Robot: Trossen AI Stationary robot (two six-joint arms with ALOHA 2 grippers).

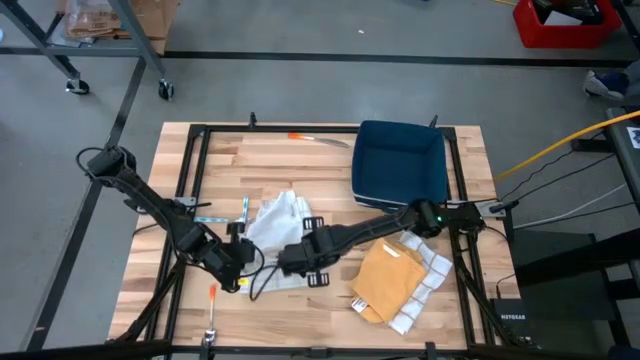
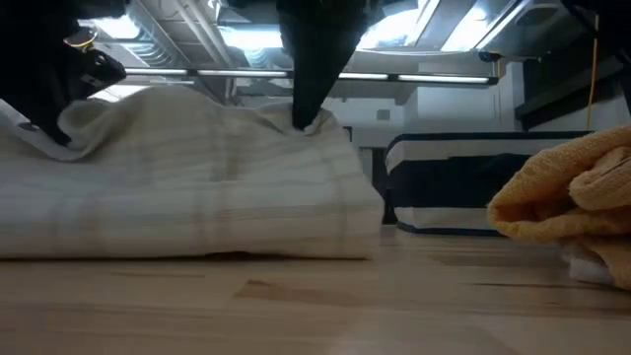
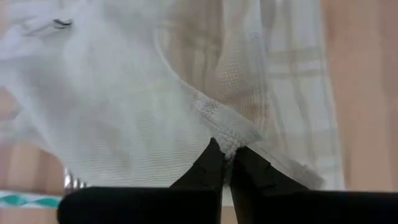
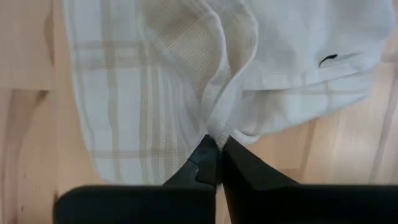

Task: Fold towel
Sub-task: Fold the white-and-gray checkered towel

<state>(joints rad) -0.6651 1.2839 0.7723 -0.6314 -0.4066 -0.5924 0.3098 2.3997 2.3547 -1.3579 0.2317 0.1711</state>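
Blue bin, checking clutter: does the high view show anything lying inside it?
No: the blue bin shows only its own bare dark floor.

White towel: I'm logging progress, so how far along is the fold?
Done: both grippers have pinched the white plaid towel; the left gripper is shut on a hemmed edge, the right gripper on a gathered fold. In hand: the cloth is bunched and lifted between them. Left: no neat fold shows yet; it still needs laying over and flattening. The orange towel lies untouched.
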